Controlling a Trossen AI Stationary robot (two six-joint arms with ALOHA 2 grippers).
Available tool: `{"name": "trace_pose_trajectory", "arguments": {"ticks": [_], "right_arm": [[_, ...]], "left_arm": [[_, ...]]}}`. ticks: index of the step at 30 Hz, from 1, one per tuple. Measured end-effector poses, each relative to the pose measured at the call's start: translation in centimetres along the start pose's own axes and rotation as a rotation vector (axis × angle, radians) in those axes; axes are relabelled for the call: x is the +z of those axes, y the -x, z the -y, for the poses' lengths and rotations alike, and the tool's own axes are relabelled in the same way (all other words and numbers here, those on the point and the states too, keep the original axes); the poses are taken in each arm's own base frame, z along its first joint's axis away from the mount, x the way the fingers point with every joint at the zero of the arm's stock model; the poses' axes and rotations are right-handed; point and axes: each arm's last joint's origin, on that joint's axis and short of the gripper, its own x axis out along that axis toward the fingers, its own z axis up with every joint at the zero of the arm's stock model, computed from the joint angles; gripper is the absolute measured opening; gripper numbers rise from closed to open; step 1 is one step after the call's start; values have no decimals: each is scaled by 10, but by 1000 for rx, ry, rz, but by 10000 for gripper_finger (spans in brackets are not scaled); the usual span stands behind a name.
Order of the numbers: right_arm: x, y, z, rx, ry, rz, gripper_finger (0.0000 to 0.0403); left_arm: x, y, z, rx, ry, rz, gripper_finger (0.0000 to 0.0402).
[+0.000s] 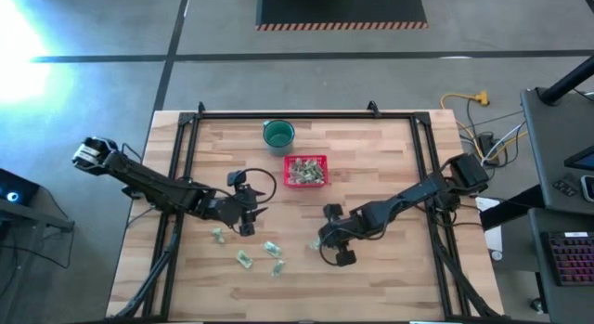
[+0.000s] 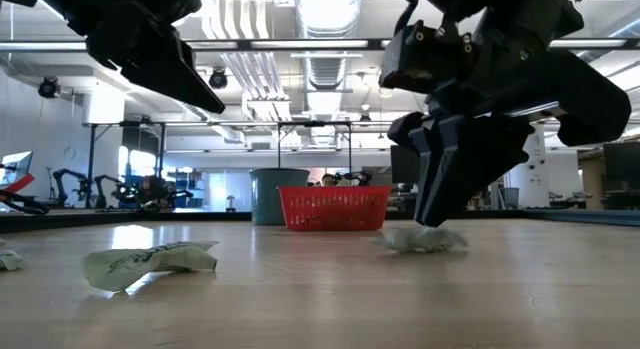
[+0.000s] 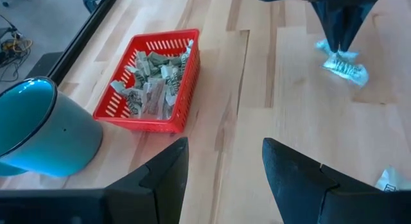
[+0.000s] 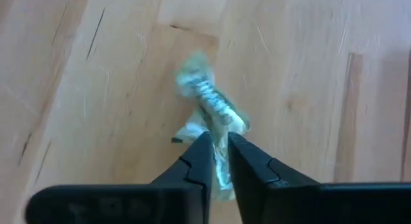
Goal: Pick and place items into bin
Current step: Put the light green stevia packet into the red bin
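One wrapped piece (image 4: 210,115) sits under the right gripper (image 4: 218,156) fingertips, jaws nearly closed over its crinkled end, the wrapper lying on the wooden table (image 1: 390,175). Low view: that piece (image 2: 425,239) is touching the tabletop under the right gripper (image 2: 432,214), not lifted. From above, right gripper (image 1: 325,239) is down near table centre, a bit toward the front, w/ the red basket (image 1: 305,171) behind it, well apart. Basket's holding a heap of green-and-white pieces (image 3: 151,83), sitting just beside the round green cup (image 1: 277,133). Left wrist view shows basket (image 3: 183,89) w/ cup (image 3: 38,131) near its corner, not touching as far as I can tell. Left gripper (image 1: 246,213) hovers over the table left of centre, fingers (image 3: 164,169) partly open, nothing betw. them. Four loose pieces lie toward the front-left: one (image 1: 218,235) just by the left gripper, others (image 1: 243,258), (image 1: 271,248), (image 1: 277,267) clustered near each other. Low view has one of these (image 2: 150,262) close up on the boards.
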Motion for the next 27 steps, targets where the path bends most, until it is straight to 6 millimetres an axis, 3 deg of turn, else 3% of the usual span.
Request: {"name": "trace_pose_trajectory", "arguments": {"ticks": [8,14,20,27], "right_arm": [[-6,-1,3,-54,-34,-44,122],[-11,0,4,-96,-51,-95,157],[-12,-1,4,-95,-51,-96,158],[-16,-4,4,-91,-53,-69,123]], "left_arm": [[0,0,0,-1,17,2,183],[0,0,1,-16,23,-2,183],[0,0,1,-22,25,-3,183],[0,0,1,-24,46,-3,183]]}}
